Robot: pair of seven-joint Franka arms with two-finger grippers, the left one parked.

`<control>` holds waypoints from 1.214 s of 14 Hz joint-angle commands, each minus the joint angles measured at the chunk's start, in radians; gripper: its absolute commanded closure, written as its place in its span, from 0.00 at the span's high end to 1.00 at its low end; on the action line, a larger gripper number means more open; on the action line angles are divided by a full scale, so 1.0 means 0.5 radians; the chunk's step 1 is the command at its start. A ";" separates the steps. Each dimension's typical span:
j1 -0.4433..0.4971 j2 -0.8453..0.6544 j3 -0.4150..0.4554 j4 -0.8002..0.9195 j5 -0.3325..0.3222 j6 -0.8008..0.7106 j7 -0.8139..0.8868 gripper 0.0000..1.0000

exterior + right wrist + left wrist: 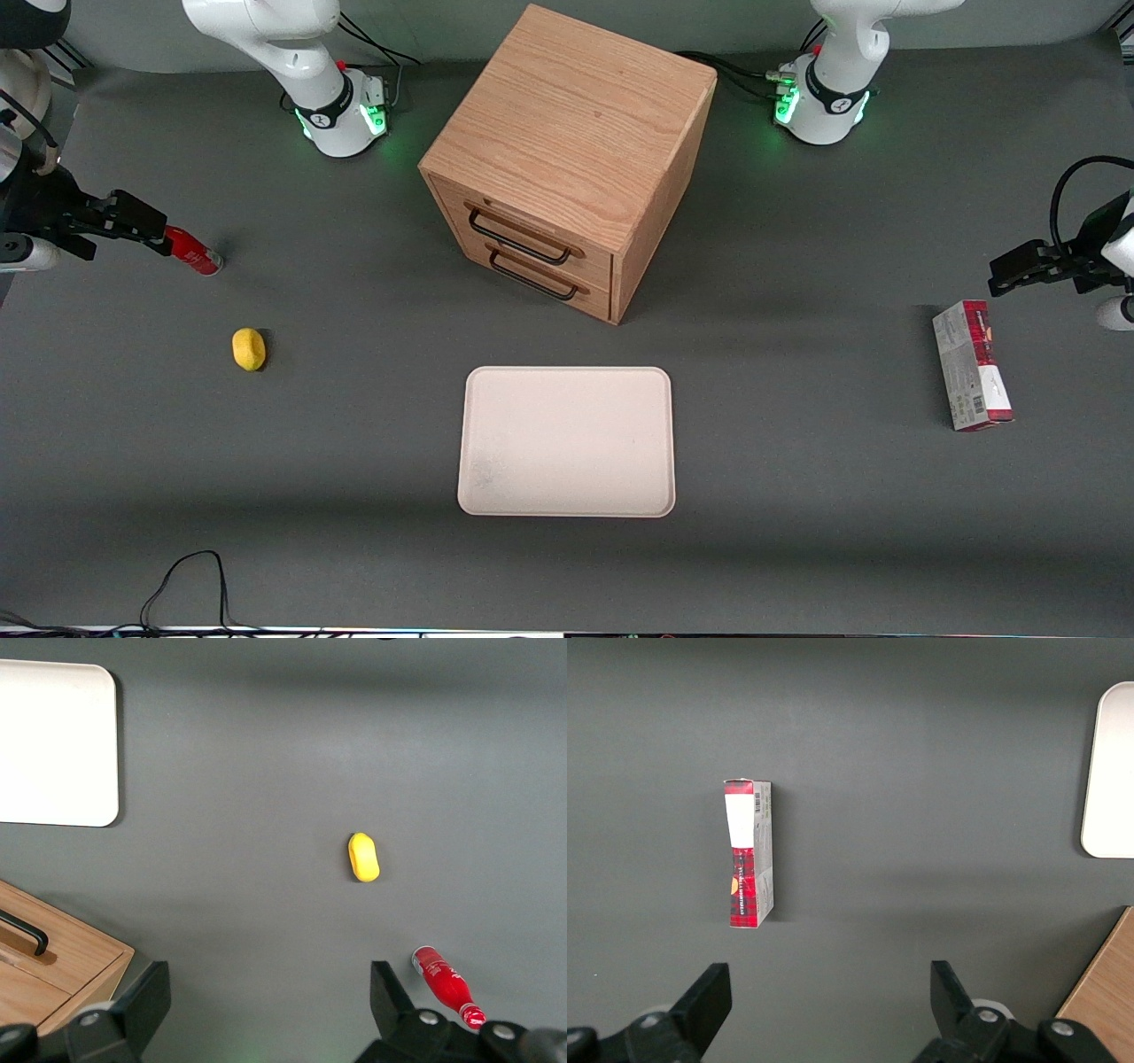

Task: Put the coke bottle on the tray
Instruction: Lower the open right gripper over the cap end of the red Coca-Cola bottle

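Your front view looks steeply down from high above the desk (pixel 797 292), taking in both arm bases, the wooden drawer cabinet (pixel 567 159) and the tray (pixel 567 441). Your right wrist view looks straight down past the wide-open end effector (pixel 266 1005) high over the coke bottle (pixel 446 985) and lemon (pixel 363 857); it shares these, the tray and the cabinet's corner with the front view. The left wrist view looks down on the carton (pixel 749 853).

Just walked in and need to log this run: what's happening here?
The right arm's tool hangs open above the coke bottle, which lies on its side on the table toward the working arm's end. Nothing is gripped yet. The tray sits bare in front of the wooden drawer cabinet, with a lemon nearer the bottle.
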 commanded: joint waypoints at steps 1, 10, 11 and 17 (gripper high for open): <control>-0.025 0.031 0.018 0.077 0.017 -0.036 0.007 1.00; -0.022 -0.349 -0.490 -0.873 -0.133 0.407 -0.560 1.00; -0.025 -0.395 -0.594 -1.005 -0.137 0.539 -0.658 1.00; -0.025 -0.620 -1.107 -1.772 -0.210 1.328 -1.131 1.00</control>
